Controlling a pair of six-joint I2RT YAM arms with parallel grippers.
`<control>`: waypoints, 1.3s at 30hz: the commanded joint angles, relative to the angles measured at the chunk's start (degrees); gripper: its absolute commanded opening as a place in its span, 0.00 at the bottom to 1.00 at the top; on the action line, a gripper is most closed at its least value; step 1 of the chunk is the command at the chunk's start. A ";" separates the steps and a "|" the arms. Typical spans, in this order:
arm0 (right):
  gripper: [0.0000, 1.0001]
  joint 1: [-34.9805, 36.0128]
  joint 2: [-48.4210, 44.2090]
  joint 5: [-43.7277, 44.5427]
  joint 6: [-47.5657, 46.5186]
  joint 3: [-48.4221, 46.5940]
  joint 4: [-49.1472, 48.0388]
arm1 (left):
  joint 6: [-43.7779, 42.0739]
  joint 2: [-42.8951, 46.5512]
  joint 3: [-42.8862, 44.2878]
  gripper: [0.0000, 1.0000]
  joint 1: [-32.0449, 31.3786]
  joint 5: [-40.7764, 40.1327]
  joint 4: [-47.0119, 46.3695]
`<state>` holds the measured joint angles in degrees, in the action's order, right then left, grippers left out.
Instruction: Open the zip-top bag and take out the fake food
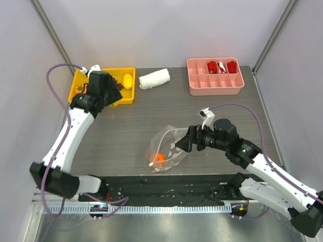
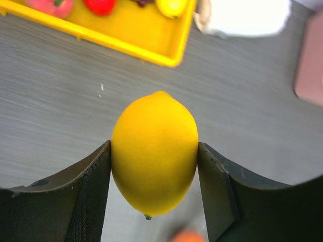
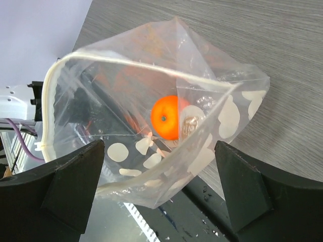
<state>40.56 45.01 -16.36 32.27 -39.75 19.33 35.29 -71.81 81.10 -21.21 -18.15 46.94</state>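
The zip-top bag lies open near the table's front middle, clear with white dots. An orange fruit is inside it and also shows in the right wrist view. My right gripper is open, its jaws standing wide on either side of the bag's rim without pinching it; in the top view it is at the bag's right edge. My left gripper is shut on a yellow lemon, held above the table short of the yellow tray. In the top view the left gripper hides part of the lemon.
The yellow tray at the back left holds a yellow piece, grapes and red fruit; its corner shows in the left wrist view. A rolled white cloth lies beside it. A pink divided tray with red items stands at the back right.
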 commanded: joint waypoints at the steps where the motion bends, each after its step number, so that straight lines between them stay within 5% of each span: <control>1: 0.93 0.23 -0.63 0.72 0.86 0.11 -0.88 | 1.87 -10.08 0.80 0.00 10.11 9.23 -13.61; 9: 0.82 0.23 -0.02 -0.51 0.77 -0.42 -0.61 | 4.79 -46.60 26.71 0.00 21.03 22.54 -16.11; 12: 0.82 0.31 -0.01 -0.43 0.95 0.02 -0.88 | 4.53 -56.03 37.01 0.00 22.97 26.23 -11.97; 17: 0.82 0.23 0.34 -0.52 1.30 0.28 -1.40 | 4.35 -60.90 40.19 0.03 23.41 31.51 -9.85; 21: 0.82 0.31 0.78 -1.39 1.74 0.28 -2.37 | 3.30 -56.87 32.48 0.69 23.41 28.87 -10.99; 26: 0.81 0.31 1.22 -0.26 0.52 -0.94 0.00 | 1.98 -46.16 26.31 0.81 23.24 26.24 -9.85; 30: 0.75 0.31 0.69 3.60 -0.72 -2.26 2.99 | 2.24 -32.03 13.26 0.84 21.74 24.66 -10.81; 32: 0.61 0.31 0.43 4.23 -1.15 -2.79 3.96 | 2.59 -21.77 6.99 0.82 16.50 24.83 -13.71; 36: 0.15 0.40 0.08 6.07 -2.21 -6.73 7.72 | 2.50 -4.77 -6.80 0.70 4.36 26.32 -19.76; 39: 0.01 0.40 -0.45 10.37 -5.10 -12.34 13.34 | 5.66 5.43 -14.55 0.65 -4.43 33.42 -27.93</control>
<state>40.66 46.19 -11.42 30.89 -43.40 27.33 38.76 -76.34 73.84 -16.97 7.94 29.04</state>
